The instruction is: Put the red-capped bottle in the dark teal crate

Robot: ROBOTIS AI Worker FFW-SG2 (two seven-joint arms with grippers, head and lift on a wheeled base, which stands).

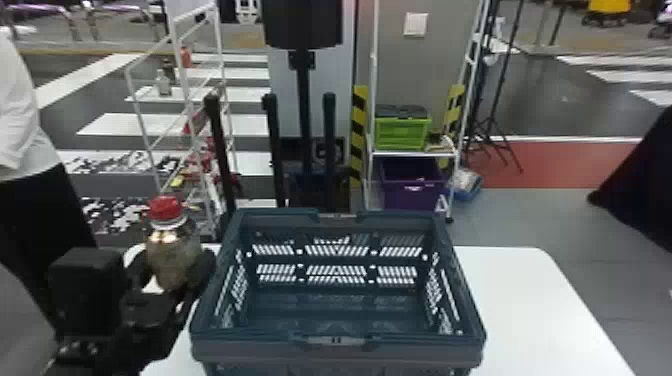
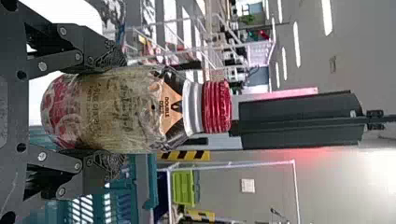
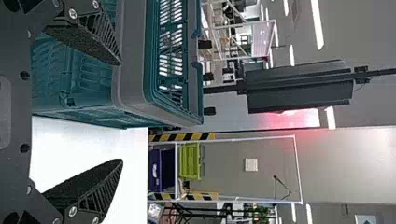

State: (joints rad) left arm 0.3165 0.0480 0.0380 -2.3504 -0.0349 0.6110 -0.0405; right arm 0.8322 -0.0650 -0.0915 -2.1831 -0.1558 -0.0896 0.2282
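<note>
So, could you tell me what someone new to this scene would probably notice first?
Probably the bottle's bright red cap, held upright in the left gripper beside the crate. The big dark teal crate would likely come next, sitting with nothing in it on the white table. Behind it, the lime-green bin on a white rack stands out too.

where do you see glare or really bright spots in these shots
Head view: a bright glint on the bottle just below its red cap; left wrist view: strong white glare on the wall, plus bright ceiling lights; right wrist view: table washed out to almost plain white, and a reddish glow beside the dark panel.
</note>
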